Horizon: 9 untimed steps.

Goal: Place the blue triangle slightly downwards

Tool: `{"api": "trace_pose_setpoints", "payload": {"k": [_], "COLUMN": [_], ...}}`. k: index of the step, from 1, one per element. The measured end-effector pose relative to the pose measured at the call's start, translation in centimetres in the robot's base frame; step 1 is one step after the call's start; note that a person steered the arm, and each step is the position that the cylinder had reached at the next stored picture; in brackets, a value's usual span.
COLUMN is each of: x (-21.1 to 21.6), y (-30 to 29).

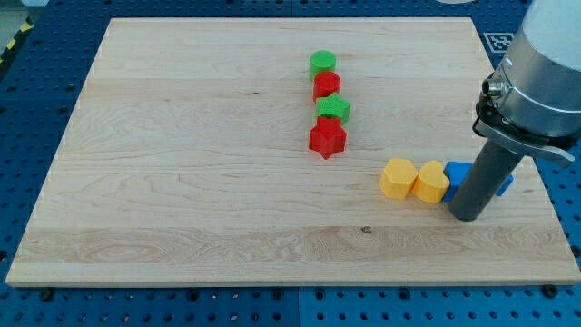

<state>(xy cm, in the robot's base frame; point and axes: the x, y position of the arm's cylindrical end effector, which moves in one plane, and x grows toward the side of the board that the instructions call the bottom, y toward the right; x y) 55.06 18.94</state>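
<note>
1. Blue triangle (460,172), the piece I am to nudge slightly downwards, sits near the board's right edge at about 4 o'clock from the board's centre, mostly hidden behind my rod; only a blue sliver shows to the right of it, the blue on the left being a separate cube, so I cannot confirm its shape or long axis.

2. The wooden board (182,182), the largest thing in view, rests on a blue perforated bench (27,309); it carries no readable writing, and the only marking is a black-and-white tag (497,41) at the view's top right, too partial to read.

3. My rod, the next largest, comes in from 2 o'clock and ends at my tip (467,216), which stands at roughly 7 o'clock of the blue piece, in front of the blue cube. I carry no jaws, so there is nothing to call wide, narrow or holding.

4. The relation that matters, as I judge it: a downward push needs my tip at the blue piece's 12 o'clock side, and it now appears on the opposite side, so I would have to go round first.

5. Two yellow blocks, a yellow hexagon-like block (397,177) and a yellow heart-like block (431,182), lie in a row at the blue piece's 9 o'clock, touching one another, the nearer touching the blue cube.

6. Well apart, near 12 o'clock of board centre, runs a column: green cylinder (322,63), red cylinder (326,84), green star (334,108), red star (327,139).
</note>
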Motion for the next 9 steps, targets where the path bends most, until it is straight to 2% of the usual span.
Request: {"api": "trace_pose_setpoints", "payload": {"k": [3,5,6,8,9], "x": [0.7,5.9,6.5,3.3,0.7], "y": [0.0,2.6,6.0,13.1,13.4]}}
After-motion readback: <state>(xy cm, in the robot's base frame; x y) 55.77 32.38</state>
